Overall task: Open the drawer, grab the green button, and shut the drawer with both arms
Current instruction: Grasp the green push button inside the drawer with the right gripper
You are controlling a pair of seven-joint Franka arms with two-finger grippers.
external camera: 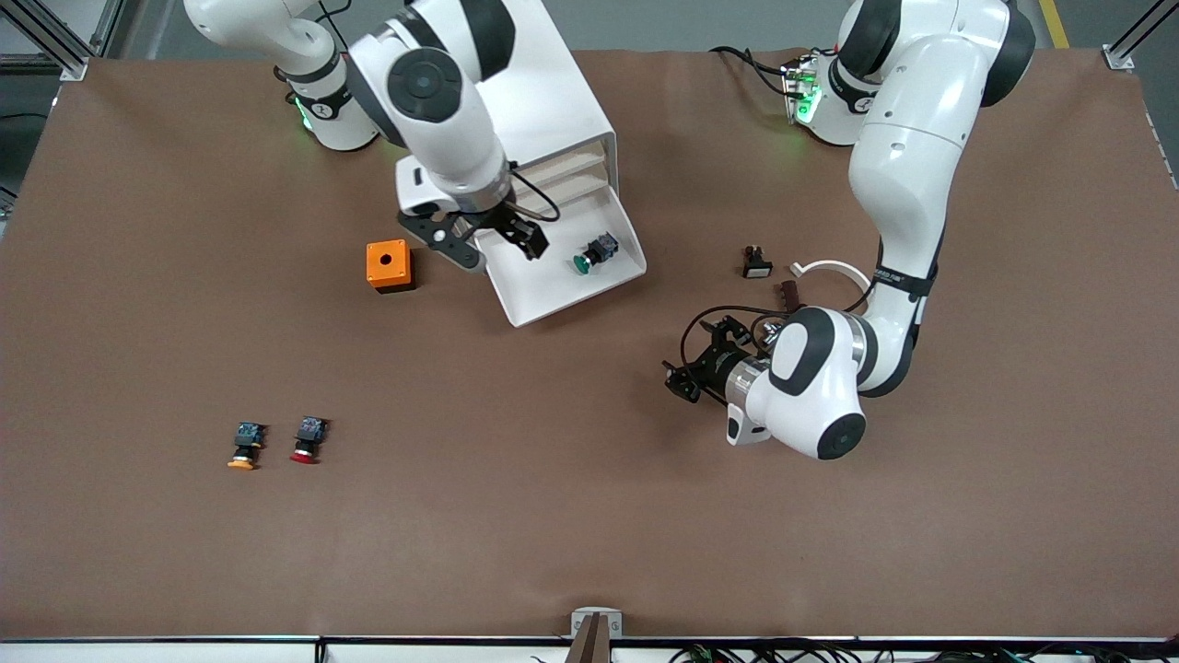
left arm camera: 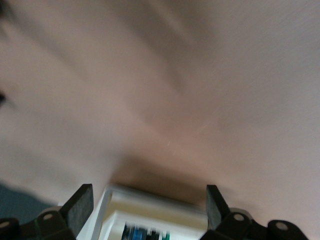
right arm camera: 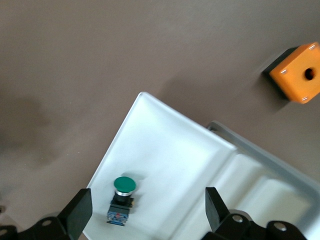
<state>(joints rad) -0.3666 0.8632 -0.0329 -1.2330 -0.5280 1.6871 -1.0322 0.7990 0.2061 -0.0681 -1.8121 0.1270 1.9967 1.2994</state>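
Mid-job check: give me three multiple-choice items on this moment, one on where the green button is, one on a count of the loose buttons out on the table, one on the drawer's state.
1. Where does the green-capped button lie?
A. In the pulled-out drawer
B. On the orange box
C. Between the left gripper's fingers

2. How many push buttons lie together on the bare table toward the right arm's end, near the front camera?
A. None
B. Two
C. Four

3. What state is the drawer in?
A. Shut flush with the cabinet
B. Lifted off the table
C. Pulled out, the right gripper open over it

Answers:
1. A, the right wrist view shows the button on the drawer's white floor.
2. B, an orange-capped button and a red-capped button lie side by side.
3. C, the tray juts out from the cabinet with the button exposed.
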